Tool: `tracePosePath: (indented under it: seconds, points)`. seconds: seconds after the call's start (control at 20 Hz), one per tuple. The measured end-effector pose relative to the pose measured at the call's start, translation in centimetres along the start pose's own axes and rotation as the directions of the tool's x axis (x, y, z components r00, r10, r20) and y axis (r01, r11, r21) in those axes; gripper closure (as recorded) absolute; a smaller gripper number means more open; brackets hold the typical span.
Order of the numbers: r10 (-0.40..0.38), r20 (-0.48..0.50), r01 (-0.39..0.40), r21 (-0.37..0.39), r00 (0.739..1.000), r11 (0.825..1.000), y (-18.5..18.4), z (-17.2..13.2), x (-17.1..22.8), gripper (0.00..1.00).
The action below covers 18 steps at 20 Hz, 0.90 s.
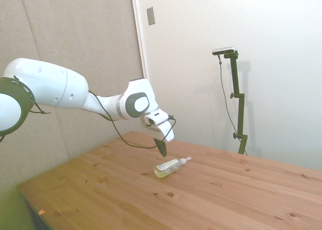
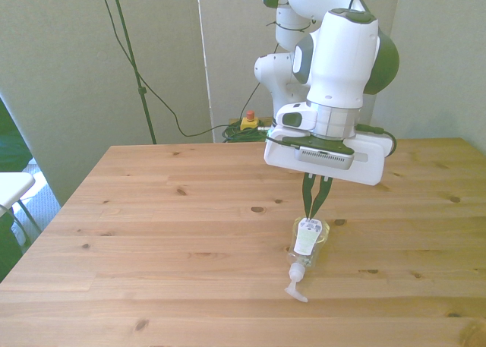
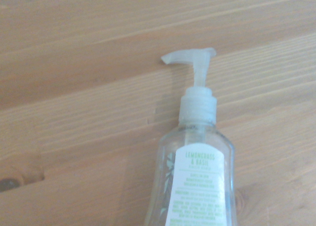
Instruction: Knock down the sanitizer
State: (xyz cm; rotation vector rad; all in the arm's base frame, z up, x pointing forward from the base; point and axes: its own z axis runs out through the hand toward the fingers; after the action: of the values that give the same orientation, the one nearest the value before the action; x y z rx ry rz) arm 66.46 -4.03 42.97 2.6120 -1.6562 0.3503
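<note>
The sanitizer (image 1: 168, 167) is a clear slim bottle with a white pump nozzle and a whitish label, lying on its side on the wooden table (image 1: 100, 189). In the front view the sanitizer (image 2: 307, 241) points its nozzle at the table's near edge. My gripper (image 2: 314, 210) hangs just over the bottle's base end, fingers drawn together with nothing between them. The side view shows my gripper (image 1: 163, 150) as a dark tip just above and behind the bottle. The wrist view looks closely at the sanitizer (image 3: 197, 186), its pump and its label with green print.
The table (image 2: 152, 210) stretches wide on both sides of the bottle. Behind its far edge sit a red and yellow button box (image 2: 248, 121) and loose cables. A white object (image 2: 11, 187) stands off the front view's left.
</note>
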Motion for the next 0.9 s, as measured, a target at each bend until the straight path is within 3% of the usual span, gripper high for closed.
tracePosePath:
  seconds: [0.4,0.9]
  points:
    - [0.009,0.009,-0.009,0.001,1.0,1.0,0.3,0.8,-0.2,1.0]
    - [-0.071,0.03,0.07,0.02,0.997,0.997,5.2,-1.9,-6.6,1.0]
